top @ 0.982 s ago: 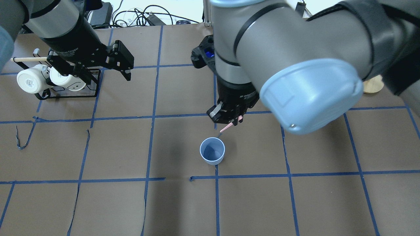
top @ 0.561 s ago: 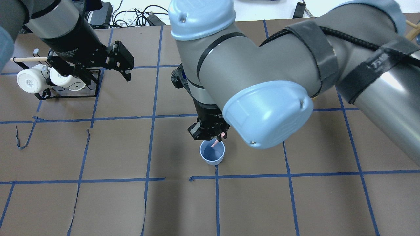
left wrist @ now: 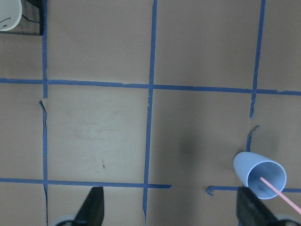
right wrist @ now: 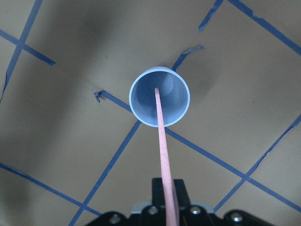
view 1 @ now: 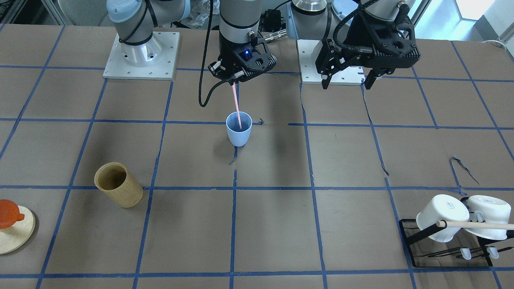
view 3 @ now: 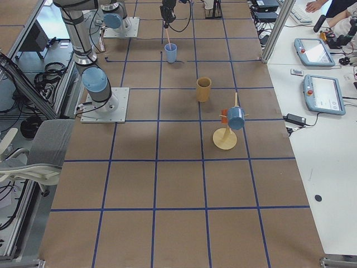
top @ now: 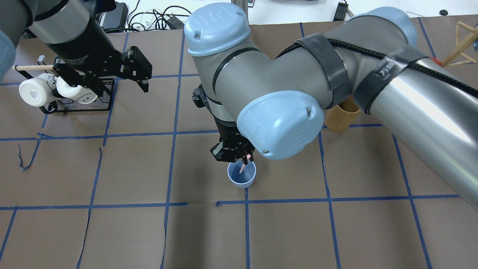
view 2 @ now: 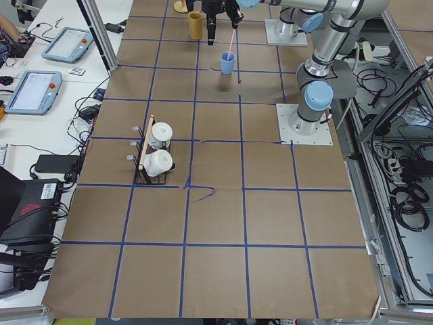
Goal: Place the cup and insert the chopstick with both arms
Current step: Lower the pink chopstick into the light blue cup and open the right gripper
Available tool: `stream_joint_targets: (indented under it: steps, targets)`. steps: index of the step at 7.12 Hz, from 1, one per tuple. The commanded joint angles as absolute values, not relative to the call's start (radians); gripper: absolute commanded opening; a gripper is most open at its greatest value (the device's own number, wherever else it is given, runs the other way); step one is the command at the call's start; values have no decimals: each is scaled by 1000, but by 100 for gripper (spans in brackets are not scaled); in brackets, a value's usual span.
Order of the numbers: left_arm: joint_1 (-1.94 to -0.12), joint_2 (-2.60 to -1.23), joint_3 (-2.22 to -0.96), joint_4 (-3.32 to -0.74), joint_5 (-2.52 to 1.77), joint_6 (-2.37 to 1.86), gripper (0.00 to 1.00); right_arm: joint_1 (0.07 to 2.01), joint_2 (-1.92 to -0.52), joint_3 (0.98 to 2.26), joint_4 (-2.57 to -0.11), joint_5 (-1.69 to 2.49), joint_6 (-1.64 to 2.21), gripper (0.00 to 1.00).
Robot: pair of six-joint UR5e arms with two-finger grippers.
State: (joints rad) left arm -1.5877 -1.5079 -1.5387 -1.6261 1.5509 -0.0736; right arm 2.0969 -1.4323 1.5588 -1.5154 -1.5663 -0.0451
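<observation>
The light-blue cup (view 1: 239,134) stands upright on the brown table near its middle; it also shows in the overhead view (top: 242,178). My right gripper (view 1: 233,79) is right above it, shut on the top of the pale-pink chopstick (view 1: 237,105). The stick hangs nearly upright with its lower end inside the cup (right wrist: 160,96). In the right wrist view the chopstick (right wrist: 162,141) runs from the jaws down into the cup's mouth. My left gripper (view 1: 346,82) is open and empty, high above the table, well away from the cup.
A tan bamboo holder (view 1: 118,184) stands to the cup's side. A black rack (view 1: 441,247) with two white mugs and a wooden rod is on the cup's other side. A round wooden stand (view 1: 14,237) holds an orange thing.
My right gripper has moved with the chopstick from beside the cup to over it and gone down. The stick's lower end is now inside the cup. The left arm has not moved.
</observation>
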Motion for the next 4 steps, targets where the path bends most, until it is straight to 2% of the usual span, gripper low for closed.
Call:
stream_joint_targets:
  steps: [1, 2, 3, 4]
  targets:
    - [-1588, -1508, -1539, -1626, 1551, -74, 100, 2097, -1413, 1575, -1531, -1572, -48, 16]
    - [-1588, -1508, -1539, -1626, 1551, -74, 100, 2097, -1407, 1583, -1555, -1572, -48, 16]
    - [-1588, -1508, -1539, -1626, 1551, -74, 100, 2097, -1404, 1583, -1558, -1571, -49, 32]
    - [-1588, -1508, -1539, -1626, 1551, -74, 100, 2097, -1404, 1582, -1562, -1572, -57, 41]
